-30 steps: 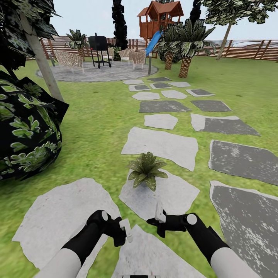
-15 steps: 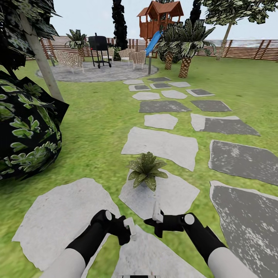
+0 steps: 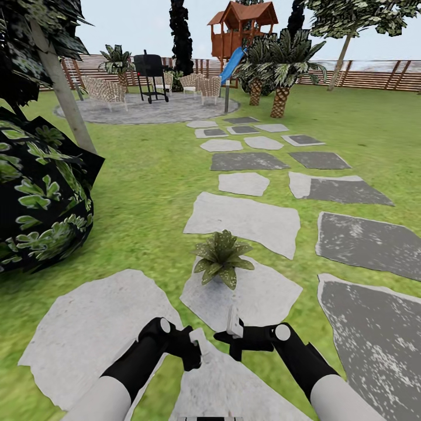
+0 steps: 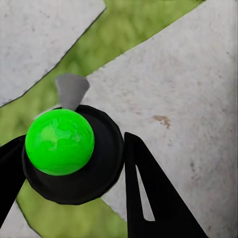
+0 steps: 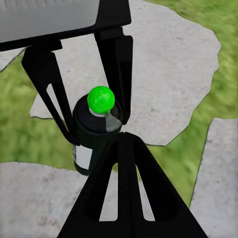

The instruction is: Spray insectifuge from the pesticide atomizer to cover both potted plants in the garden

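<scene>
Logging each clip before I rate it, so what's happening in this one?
The robot stands on a garden path of stepping stones. The fingers of its left gripper sit on either side of the atomizer, over a stone. Whether they have closed on it is unclear. The right gripper looks shut and empty, held close beside it. One potted plant sits just ahead. No spraying shows yet.

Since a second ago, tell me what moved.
Both arms drifted: the left tool slid right toward the centre, and the right tool shifted slightly left and down. In the wrist views the left's fingers flank the atomizer. The plant stayed put.
</scene>
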{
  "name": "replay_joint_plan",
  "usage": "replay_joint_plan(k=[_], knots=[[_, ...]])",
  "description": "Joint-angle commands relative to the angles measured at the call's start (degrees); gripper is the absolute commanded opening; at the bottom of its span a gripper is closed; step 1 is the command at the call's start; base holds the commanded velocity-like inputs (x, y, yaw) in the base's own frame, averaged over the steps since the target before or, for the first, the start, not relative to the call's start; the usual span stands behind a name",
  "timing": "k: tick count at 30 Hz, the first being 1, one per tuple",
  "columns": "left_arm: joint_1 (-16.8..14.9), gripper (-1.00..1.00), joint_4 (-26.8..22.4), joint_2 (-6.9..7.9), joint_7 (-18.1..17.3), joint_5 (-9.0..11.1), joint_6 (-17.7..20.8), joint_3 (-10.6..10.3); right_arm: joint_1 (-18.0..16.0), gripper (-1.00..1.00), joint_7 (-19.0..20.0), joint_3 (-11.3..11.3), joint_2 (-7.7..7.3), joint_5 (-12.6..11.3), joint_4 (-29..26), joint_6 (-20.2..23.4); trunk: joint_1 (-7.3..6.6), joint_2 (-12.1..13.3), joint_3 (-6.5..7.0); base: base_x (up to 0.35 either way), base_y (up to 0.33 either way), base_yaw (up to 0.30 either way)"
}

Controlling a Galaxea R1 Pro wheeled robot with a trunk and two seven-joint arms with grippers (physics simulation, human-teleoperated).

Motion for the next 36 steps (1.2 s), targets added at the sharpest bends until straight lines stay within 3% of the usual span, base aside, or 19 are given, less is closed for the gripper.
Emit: replay_joint_plan(k=[1,14,19,21,36], knots=[[-0.02,-1.00,-0.11,-0.01,-0.28,-0.03,0.57,0.01,-0.02,-1.00,0.04,-0.06,0.02,0.47,-0.07,-0.29,-0.01,-0.02,-0.05,0.000,0.000,0.000],[-0.02,-1.00,-0.09,-1.47,1.70,0.13,0.48,0.05,-0.02,-1.00,0.04,-0.06,0.03,0.47,0.04,-0.29,-0.01,-0.02,-0.05,0.000,0.000,0.000],[-0.02,-1.00,-0.03,-1.43,1.74,3.53,0.41,-0.21,-0.02,-1.00,0.04,-0.06,0.03,0.47,0.04,-0.29,-0.01,-0.02,-0.05,0.000,0.000,0.000],[-0.02,-1.00,-0.03,-1.43,1.74,3.99,0.34,-0.31,-0.02,-1.00,0.04,-0.06,0.03,0.47,0.04,-0.30,-0.01,-0.02,-0.05,0.000,0.000,0.000],[0.25,-1.00,0.05,-1.36,1.74,4.33,-0.57,-0.46,-0.02,-1.00,0.04,-0.06,0.03,0.47,0.07,-0.30,-0.01,-0.02,-0.05,0.000,0.000,0.000]])
